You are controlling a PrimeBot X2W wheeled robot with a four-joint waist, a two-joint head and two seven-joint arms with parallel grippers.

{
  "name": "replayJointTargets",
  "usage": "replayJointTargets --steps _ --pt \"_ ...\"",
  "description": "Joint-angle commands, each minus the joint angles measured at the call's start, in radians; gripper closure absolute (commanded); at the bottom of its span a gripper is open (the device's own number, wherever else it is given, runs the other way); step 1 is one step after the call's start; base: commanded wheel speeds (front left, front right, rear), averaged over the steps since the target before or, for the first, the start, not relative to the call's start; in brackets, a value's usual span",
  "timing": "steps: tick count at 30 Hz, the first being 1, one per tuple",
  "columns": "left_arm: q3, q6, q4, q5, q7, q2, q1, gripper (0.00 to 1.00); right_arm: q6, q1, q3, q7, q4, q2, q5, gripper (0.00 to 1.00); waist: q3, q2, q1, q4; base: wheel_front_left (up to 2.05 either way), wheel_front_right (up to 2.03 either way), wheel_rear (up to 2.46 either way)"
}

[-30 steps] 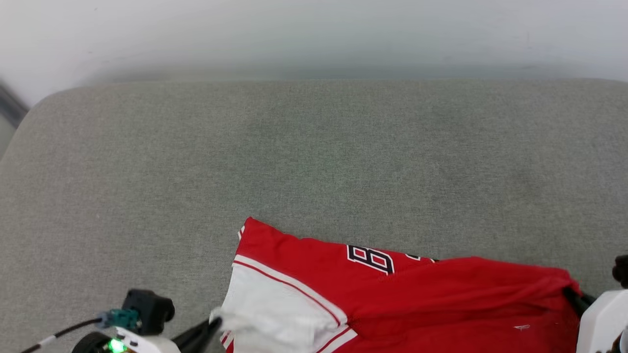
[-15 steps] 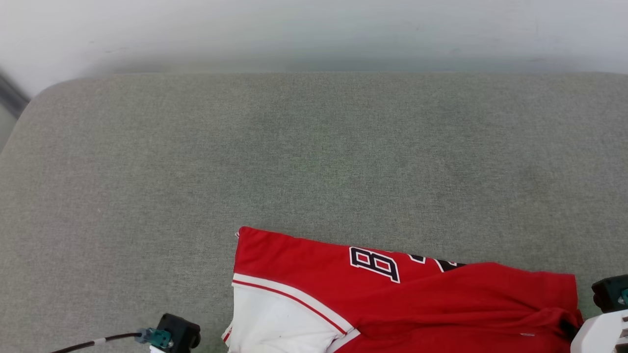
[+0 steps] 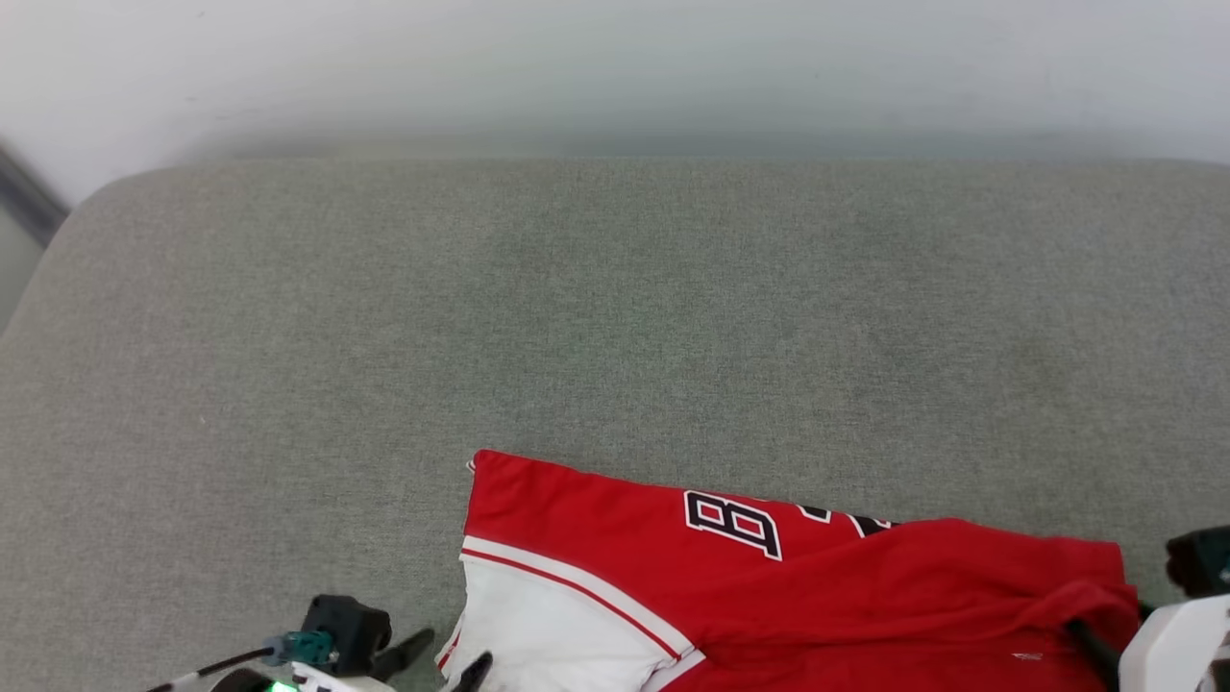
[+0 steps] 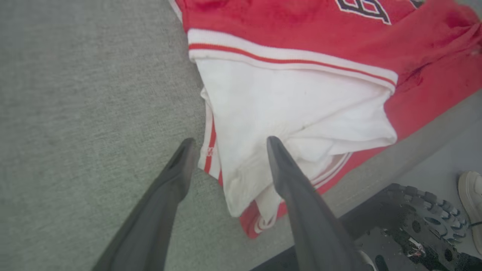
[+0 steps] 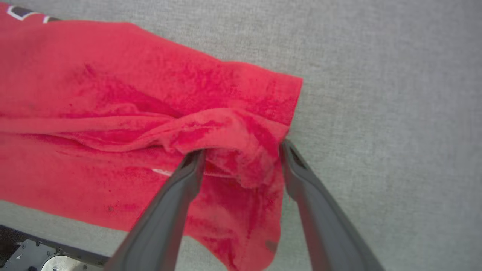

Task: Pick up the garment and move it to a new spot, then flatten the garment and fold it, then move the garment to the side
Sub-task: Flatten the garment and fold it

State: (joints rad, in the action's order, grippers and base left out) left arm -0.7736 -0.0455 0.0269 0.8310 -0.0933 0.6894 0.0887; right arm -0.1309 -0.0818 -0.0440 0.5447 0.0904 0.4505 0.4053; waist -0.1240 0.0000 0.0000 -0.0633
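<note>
- The red jersey-style T-shirt (image 3: 769, 577) with white short sleeves and black printed lettering lies crumpled along the near edge of the grey woven-fabric surface (image 3: 615, 317), to the robot's right of centre. The far part of the surface is bare.
- The left hand (image 4: 229, 143) has its two dark fingers (image 4: 169, 188) apart. One tip sits over the grey fabric and the other over the white sleeve, so the striped sleeve hem lies between them without being pinched.
- The right hand (image 5: 241, 149) is also spread, its fingers on either side of a bunched red ridge at the shirt's corner. Nothing is clamped.
- Judged from this, the shirt is set down but far from flat: one red layer is folded over the print and both ends are rumpled.
- Risk: closing on the bunched ridge may catch several layers at once, and then a pull drags the fold along instead of opening it.
- Risk: the left hand may take only the thin sleeve hem. That would stretch the sleeve while the body stays put, skewing the shirt.
- Risk: the shirt sits so close to the near edge that an uneven tug toward the robot could slide it off, down by the dark wheeled base (image 4: 414, 218).
- Risk: fingers pressed low may snag the woven cover.
</note>
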Motion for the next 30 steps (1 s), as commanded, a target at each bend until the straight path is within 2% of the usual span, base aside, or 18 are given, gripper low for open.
replayJointTargets --steps 1,3,5,10,14,17,20,21,23,26,30 --pt "0.018 -0.015 -0.014 -0.009 0.040 -0.005 0.006 0.00 0.000 0.013 0.022 0.013 -0.032 0.005 0.013 0.00 0.009 0.0000 0.0000 0.001 0.00 0.00 0.00" --pt "0.043 -0.063 -0.018 -0.057 0.094 0.011 0.016 0.00 0.000 0.015 0.045 0.030 -0.070 -0.004 0.023 0.00 0.016 0.0000 0.0000 0.004 0.00 0.00 0.00" --pt "0.063 -0.104 -0.034 -0.081 0.143 0.002 0.014 0.00 0.000 0.016 0.068 0.050 -0.105 -0.018 0.039 0.00 0.020 0.0000 0.0000 0.006 0.00 0.00 0.00" --pt "0.132 -0.156 -0.065 -0.099 0.285 -0.020 -0.002 0.00 0.000 -0.001 0.113 0.079 -0.175 -0.044 0.033 0.00 0.035 0.0000 0.0000 0.004 0.00 0.00 0.00" --pt "0.207 -0.199 -0.086 -0.102 0.348 -0.078 -0.033 0.00 0.000 -0.027 0.154 0.098 -0.196 -0.087 0.007 0.00 0.043 0.0000 0.0000 0.005 0.00 0.00 0.00" --pt "0.292 -0.221 -0.131 -0.181 0.359 -0.134 -0.054 0.00 0.000 -0.045 0.184 0.104 -0.181 -0.120 -0.013 0.00 0.045 0.0000 0.0000 0.004 0.00 0.00 0.00" --pt "0.386 -0.227 -0.179 -0.300 0.359 -0.202 -0.107 0.00 0.000 -0.058 0.225 0.098 -0.158 -0.162 -0.033 0.00 0.039 0.0000 0.0000 0.002 0.00 0.00 0.00" --pt "0.386 -0.227 -0.179 -0.300 0.359 -0.202 -0.107 0.00 0.000 -0.058 0.225 0.098 -0.158 -0.162 -0.033 0.00 0.039 0.0000 0.0000 0.002 0.00 0.00 0.00" --pt "0.444 -0.220 -0.212 -0.383 0.359 -0.237 -0.125 0.00 0.000 -0.060 0.257 0.091 -0.136 -0.189 -0.044 0.00 0.030 0.0000 0.0000 0.001 0.00 0.00 0.00" --pt "0.509 -0.200 -0.244 -0.489 0.359 -0.282 -0.164 0.00 0.000 -0.063 0.302 0.067 -0.104 -0.236 -0.053 0.00 0.018 0.0000 0.0000 -0.005 0.00 0.00 0.00" --pt "0.599 -0.159 -0.266 -0.554 0.359 -0.338 -0.190 0.00 0.000 -0.060 0.330 0.040 -0.060 -0.275 -0.055 0.00 -0.002 0.0000 0.0000 -0.014 0.00 0.00 0.00"
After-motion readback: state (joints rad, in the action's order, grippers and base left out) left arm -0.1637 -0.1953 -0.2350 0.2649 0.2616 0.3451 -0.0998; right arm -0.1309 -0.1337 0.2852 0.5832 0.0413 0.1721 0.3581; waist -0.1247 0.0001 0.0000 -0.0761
